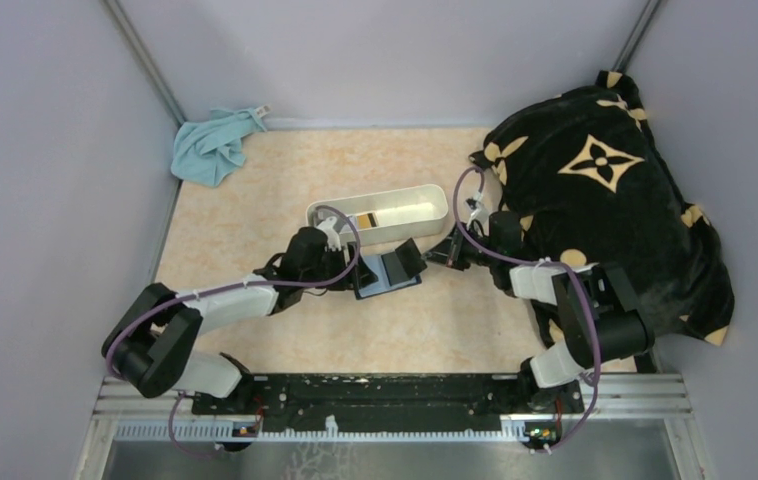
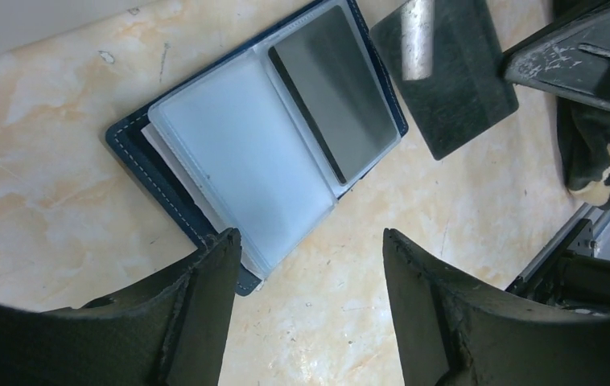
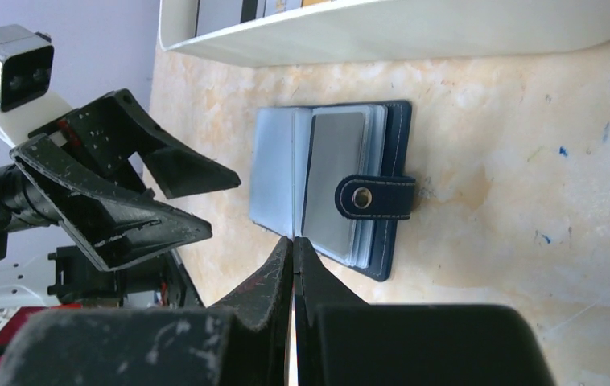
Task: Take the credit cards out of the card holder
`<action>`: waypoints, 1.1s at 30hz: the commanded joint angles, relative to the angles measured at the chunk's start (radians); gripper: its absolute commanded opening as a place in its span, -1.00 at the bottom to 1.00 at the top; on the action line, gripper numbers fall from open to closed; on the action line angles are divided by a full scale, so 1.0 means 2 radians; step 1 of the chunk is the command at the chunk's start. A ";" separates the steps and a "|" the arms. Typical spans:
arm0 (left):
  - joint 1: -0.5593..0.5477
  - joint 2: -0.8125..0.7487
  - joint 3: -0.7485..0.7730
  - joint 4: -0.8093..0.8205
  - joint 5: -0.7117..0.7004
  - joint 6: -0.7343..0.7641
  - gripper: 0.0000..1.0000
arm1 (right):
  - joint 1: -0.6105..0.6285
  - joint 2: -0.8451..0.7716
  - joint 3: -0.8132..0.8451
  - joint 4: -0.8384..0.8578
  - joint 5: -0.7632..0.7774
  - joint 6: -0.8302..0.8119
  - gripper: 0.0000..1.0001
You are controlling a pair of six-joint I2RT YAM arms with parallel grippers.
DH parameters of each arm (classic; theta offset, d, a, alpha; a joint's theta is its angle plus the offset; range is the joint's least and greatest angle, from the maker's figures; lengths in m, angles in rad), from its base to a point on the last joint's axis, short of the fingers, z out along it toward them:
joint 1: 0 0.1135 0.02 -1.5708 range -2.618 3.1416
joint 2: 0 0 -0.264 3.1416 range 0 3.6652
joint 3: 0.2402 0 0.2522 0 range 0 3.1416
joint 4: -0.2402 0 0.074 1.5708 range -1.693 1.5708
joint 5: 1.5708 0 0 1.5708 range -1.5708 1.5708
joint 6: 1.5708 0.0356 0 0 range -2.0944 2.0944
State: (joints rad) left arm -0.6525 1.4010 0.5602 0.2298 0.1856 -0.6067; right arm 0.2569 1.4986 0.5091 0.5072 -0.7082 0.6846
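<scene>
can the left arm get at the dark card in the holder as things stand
Probably yes: the left gripper is open just beside the open card holder, and the dark card lies in a clear sleeve with nothing over it in the left wrist view.

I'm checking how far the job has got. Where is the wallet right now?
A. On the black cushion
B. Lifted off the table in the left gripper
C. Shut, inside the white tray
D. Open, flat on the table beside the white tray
D: the wallet lies spread open on the table next to the white tray, and the left gripper above it is open and holds nothing.
</scene>
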 commanded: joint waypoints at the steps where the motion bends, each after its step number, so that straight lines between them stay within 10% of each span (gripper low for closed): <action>1: 0.002 -0.005 -0.013 0.037 0.040 0.007 0.44 | -0.003 -0.010 -0.014 0.059 -0.030 0.031 -1.00; 11: 0.003 -0.008 -0.074 0.245 0.125 -0.064 0.66 | -0.002 -0.053 -0.021 0.129 -0.067 0.112 -1.00; 33: 0.003 0.007 -0.076 0.367 0.143 -0.107 0.08 | 0.072 -0.090 -0.005 0.087 -0.037 0.101 -1.00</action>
State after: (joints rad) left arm -0.6518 1.4147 0.3962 0.9104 0.4648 -0.8150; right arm 0.3927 1.3422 0.4637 0.6426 -0.7860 0.8871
